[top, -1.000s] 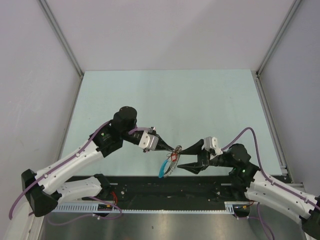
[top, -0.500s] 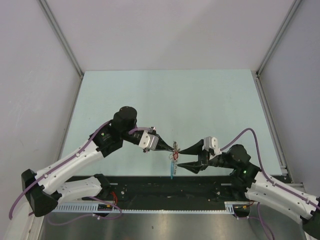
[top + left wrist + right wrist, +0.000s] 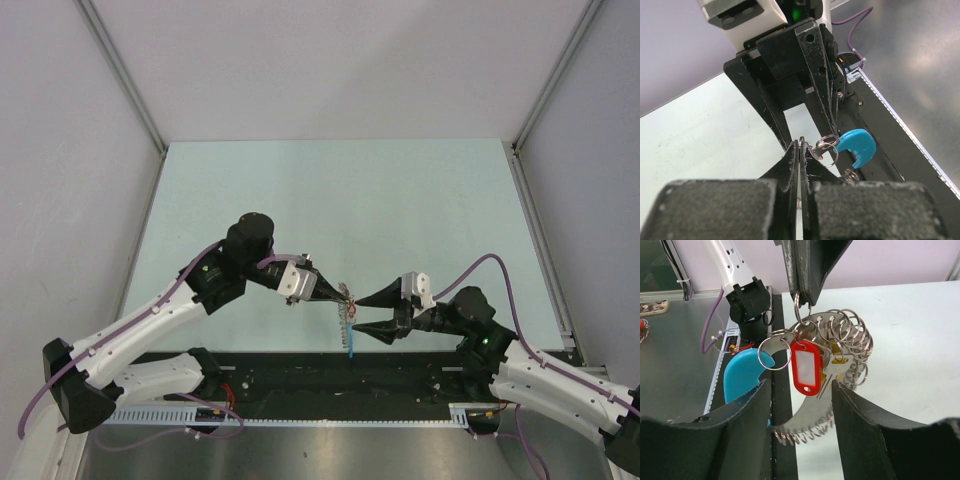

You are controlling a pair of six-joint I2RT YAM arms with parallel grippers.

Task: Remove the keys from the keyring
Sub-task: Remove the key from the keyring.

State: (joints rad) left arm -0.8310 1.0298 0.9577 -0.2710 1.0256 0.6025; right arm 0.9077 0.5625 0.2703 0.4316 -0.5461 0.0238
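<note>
My left gripper (image 3: 340, 293) is shut on one small ring at the top of the keyring (image 3: 805, 422), a curved silvery strip strung with several split rings and ending in a blue arc (image 3: 742, 375). The bunch hangs free above the table's near edge. A key (image 3: 835, 371) with a silvery blade hangs next to a red tag (image 3: 806, 367) in the middle of the bunch. My right gripper (image 3: 800, 390) is open, one finger on each side of the tag and key, touching neither. In the left wrist view the shut fingertips (image 3: 800, 146) pinch the ring beside the blue arc (image 3: 856, 147).
The pale green table (image 3: 330, 200) lies beyond the grippers, walled in white on three sides. A black rail (image 3: 330, 375) with the arm bases runs along the near edge, right under the hanging bunch. A purple cable (image 3: 490, 265) loops over the right arm.
The bunch has swung from slanting left to hanging straight down. My right gripper has shifted slightly left, its fingers now either side of it. The left gripper has stayed shut and still.
</note>
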